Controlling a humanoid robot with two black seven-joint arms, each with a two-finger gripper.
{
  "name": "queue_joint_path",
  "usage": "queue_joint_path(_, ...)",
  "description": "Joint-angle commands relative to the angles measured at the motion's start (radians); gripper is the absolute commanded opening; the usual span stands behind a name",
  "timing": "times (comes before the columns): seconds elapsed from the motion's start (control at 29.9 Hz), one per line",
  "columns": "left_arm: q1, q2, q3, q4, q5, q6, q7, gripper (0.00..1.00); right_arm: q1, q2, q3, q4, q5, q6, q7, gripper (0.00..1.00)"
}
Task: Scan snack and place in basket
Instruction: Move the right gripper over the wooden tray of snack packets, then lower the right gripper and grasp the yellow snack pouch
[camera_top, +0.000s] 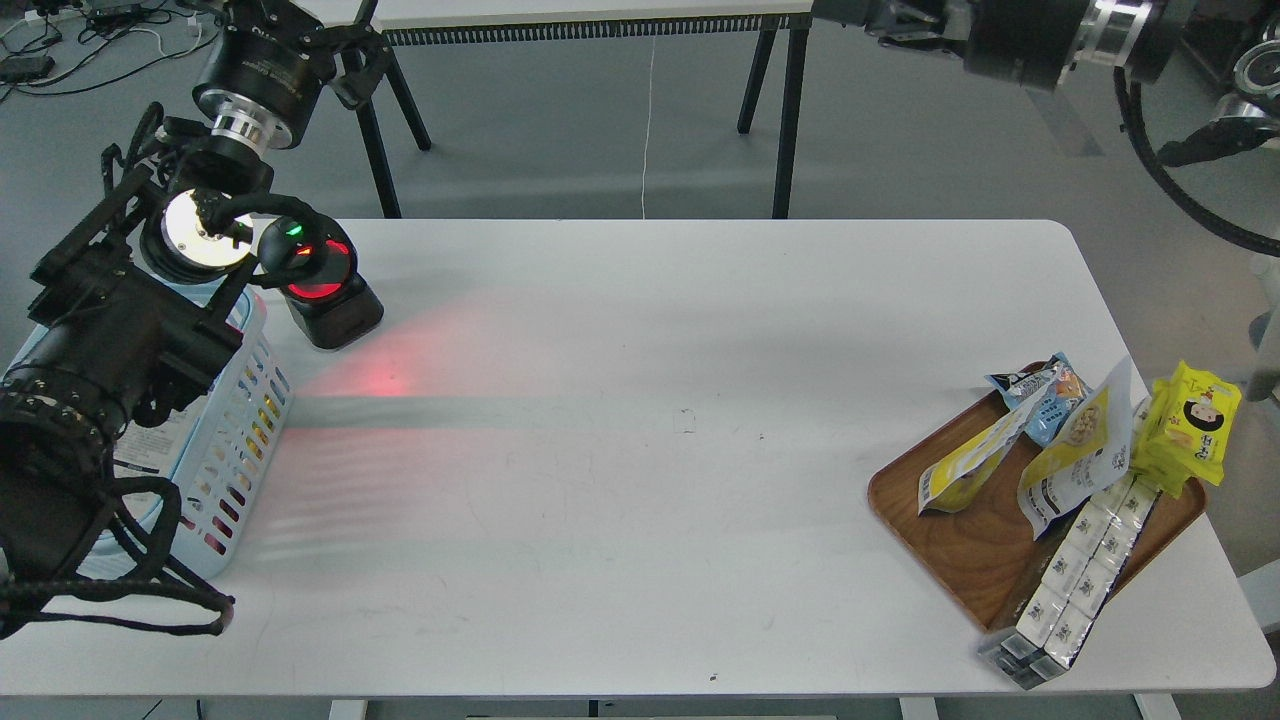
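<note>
Left arm (110, 350) hiding much of basket (245, 420), snack (1080, 455) on wooden tray (960, 540) far right, both grippers' jaws unreadable.

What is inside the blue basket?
Through the light blue basket's slotted side, colourful packets show. A white printed pack peeks out too. My left arm covers most of the inside.

Basket (262, 400) largely behind left arm.
</note>
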Motion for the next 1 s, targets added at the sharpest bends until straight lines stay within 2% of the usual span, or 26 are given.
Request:
queue_joint_path(0.0,0.0,-0.002,-0.001,-0.002,-0.001,0.0,0.0,1.0,0.113,-0.003,-0.13,0.104,-0.136,0.0,0.024,0.97)
queue_joint_path(0.13,-0.002,-0.002,-0.007,-0.002,-0.001,0.0,0.0,1.0,0.221,-0.033,-0.279,0.252,-0.291,0.0,0.051,0.97)
queue_joint_path(0.5,0.001,-0.009,-0.007,-0.002,-0.001,0.0,-0.002,1.0,0.445,0.02,-0.563,0.487,-0.653,0.0,0.051,0.93)
queue_joint_path(0.67,0.0,-0.011,-0.007,-0.002,0.001,0.0,-0.003,1.0,0.463,0.026,-0.658,0.503,-0.794,-0.004,0.051,0.92)
queue_joint_path(0.87,-0.003,-0.008,-0.009,-0.002,-0.001,0.0,-0.003,1.0,0.446,0.033,-0.788,0.503,-1.003,-0.092,0.051,0.92)
queue_joint_path(0.97,-0.002,-0.006,-0.009,-0.002,-0.001,0.0,-0.003,1.0,0.445,0.023,-0.831,0.503,-1.032,-0.116,0.051,0.92)
